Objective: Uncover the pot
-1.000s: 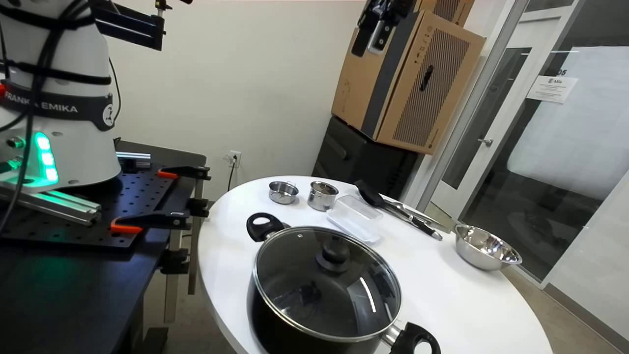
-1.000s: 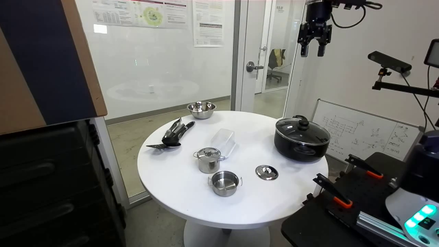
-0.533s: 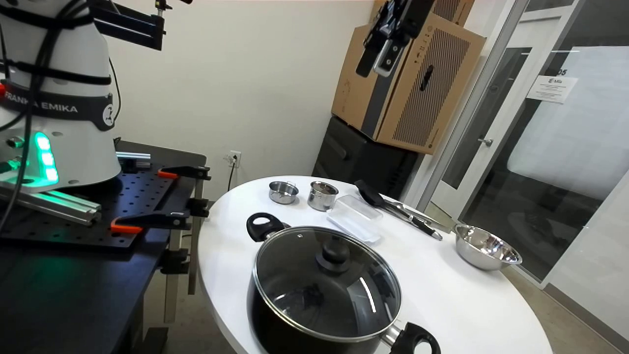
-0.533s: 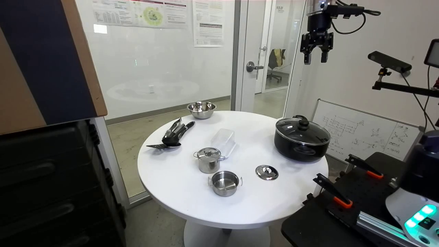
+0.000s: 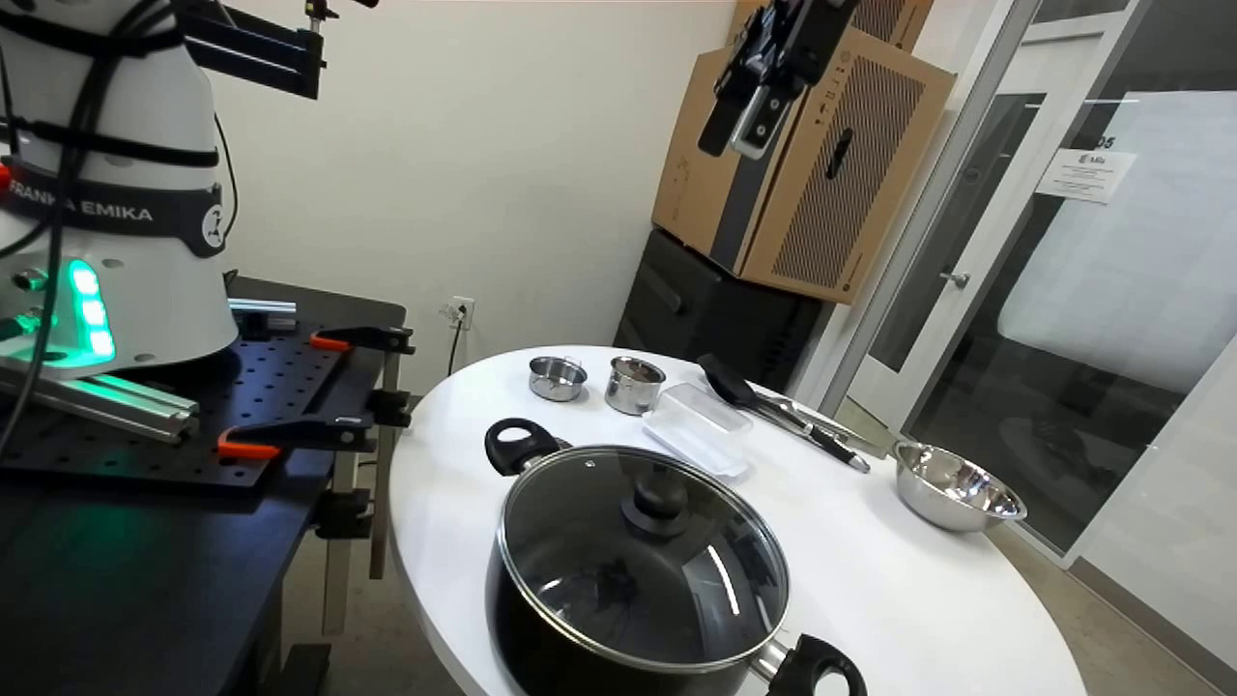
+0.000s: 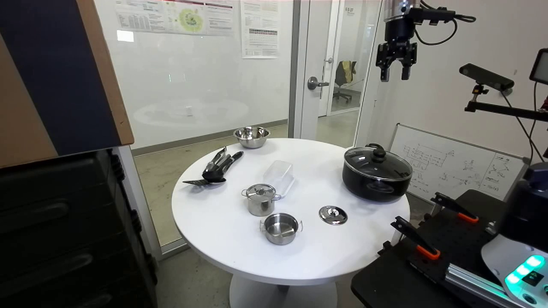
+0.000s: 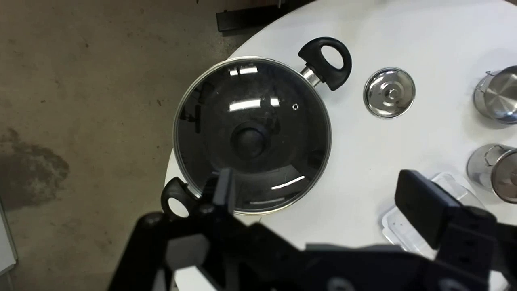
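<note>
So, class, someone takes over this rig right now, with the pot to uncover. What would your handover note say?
Gripper: open, nothing between its fingers, in the air well above the pot.
Things: the black pot stands near the edge of the white table; its glass lid is on, black knob up.
Done: no uncovering yet; the lid covers the pot.
Left: probably lower to the knob, grip it, lift the lid off and set it down.
</note>
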{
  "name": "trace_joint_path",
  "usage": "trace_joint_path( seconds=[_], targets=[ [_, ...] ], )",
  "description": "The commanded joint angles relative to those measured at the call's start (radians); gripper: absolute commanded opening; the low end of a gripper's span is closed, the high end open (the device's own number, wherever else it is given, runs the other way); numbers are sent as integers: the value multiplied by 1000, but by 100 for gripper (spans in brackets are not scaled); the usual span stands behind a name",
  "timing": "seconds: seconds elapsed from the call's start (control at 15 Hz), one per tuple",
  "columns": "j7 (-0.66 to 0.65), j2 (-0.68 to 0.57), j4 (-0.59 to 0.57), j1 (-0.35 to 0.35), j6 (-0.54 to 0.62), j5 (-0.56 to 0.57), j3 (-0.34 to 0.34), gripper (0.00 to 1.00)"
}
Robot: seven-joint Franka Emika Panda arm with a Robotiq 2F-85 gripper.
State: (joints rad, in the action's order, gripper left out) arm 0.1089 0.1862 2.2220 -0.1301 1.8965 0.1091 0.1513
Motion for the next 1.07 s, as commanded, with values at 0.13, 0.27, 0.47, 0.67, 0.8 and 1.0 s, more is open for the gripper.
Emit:
trace_joint_path(
  seconds=[0.13, 0.27, 0.47, 0.67, 0.8, 1.0],
  targets=[
    [74, -116, -11, -39, 142, -120, 70, 100],
    [77, -157, 12, -54, 253, -181, 83, 100],
    [77, -225, 44, -67, 382, -215, 77, 100],
    [64, -291, 64, -70, 457, -183, 68, 100],
    [55, -331, 66, -72, 493, -175, 64, 100],
    [43, -373, 63, -75, 518, -168, 63, 100]
  ],
)
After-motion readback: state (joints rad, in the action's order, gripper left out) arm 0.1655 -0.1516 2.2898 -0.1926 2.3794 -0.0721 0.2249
